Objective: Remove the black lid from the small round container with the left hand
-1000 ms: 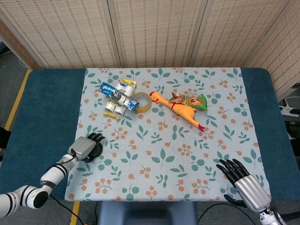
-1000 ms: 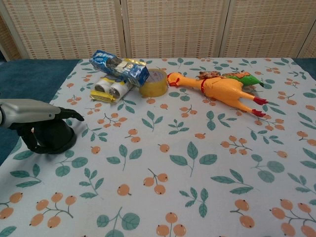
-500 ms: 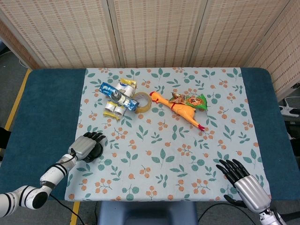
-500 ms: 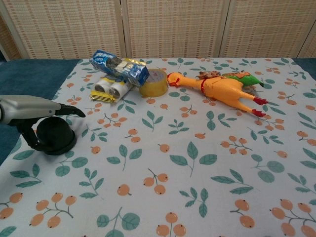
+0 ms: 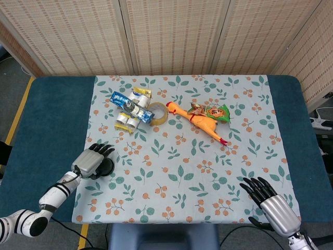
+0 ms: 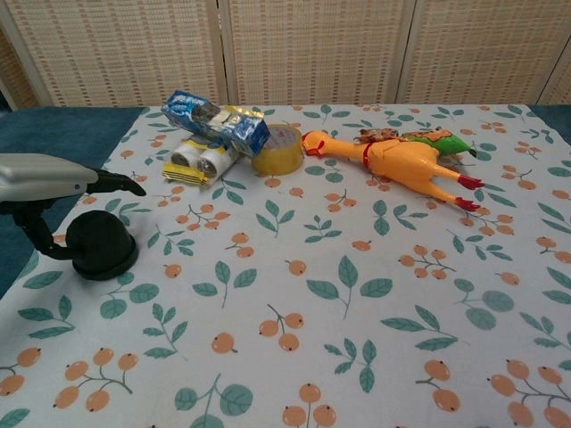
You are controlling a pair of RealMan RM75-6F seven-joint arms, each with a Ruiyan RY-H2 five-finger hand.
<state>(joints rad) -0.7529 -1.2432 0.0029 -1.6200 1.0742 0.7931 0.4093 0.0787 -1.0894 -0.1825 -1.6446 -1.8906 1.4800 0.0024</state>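
The small round container [image 6: 101, 247] is all black, domed on top, and stands on the patterned cloth near its left edge; it also shows partly under the hand in the head view as the container [image 5: 107, 167]. No seam between lid and body can be made out. My left hand [image 6: 53, 178] hovers over it with the fingers stretched out flat above the dome. Only the thumb reaches down along the container's left side, and nothing is held. In the head view the left hand [image 5: 91, 161] covers the container's left half. My right hand [image 5: 273, 206] rests open at the table's front right corner.
At the back of the cloth lie a blue snack packet [image 5: 127, 103], a yellow-wrapped pack [image 5: 127, 121], a tape roll [image 5: 158, 113], a rubber chicken [image 5: 200, 121] and a green packet [image 5: 216, 112]. The dark blue table edge [image 5: 47, 120] borders the cloth on the left.
The left hand's fingers, which were already stretched out over the black container, have lifted off it. The hand has drawn up and slightly left. The container has stayed in place.
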